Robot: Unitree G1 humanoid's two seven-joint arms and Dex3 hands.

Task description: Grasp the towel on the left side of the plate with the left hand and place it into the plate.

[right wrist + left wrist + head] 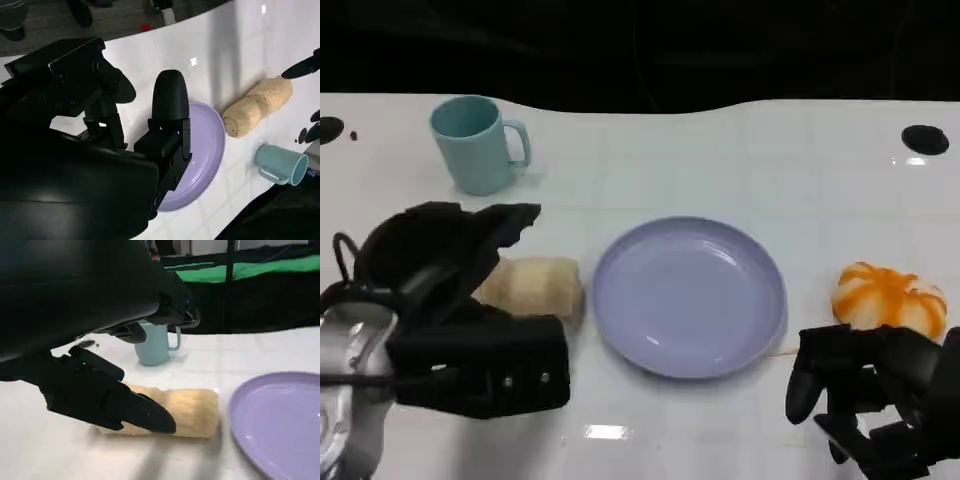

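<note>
A rolled beige towel [535, 284] lies on the white table just left of the lavender plate [690, 295]. My left hand [460, 300] hovers over the towel's left end with its fingers spread, one set above and one in front of the roll; nothing is gripped. The left wrist view shows the towel [180, 412] lying flat, with a lower finger [120, 405] in front of it and the plate [280, 425] beside it. My right hand [870, 395] hovers at the table's near right, fingers apart and empty. The right wrist view shows the towel [257, 105] and plate [202, 155].
A teal mug [477, 143] stands behind the towel at the back left. An orange-and-white pumpkin-shaped toy [890, 298] lies right of the plate, just beyond my right hand. Dark round holes mark the table's far corners.
</note>
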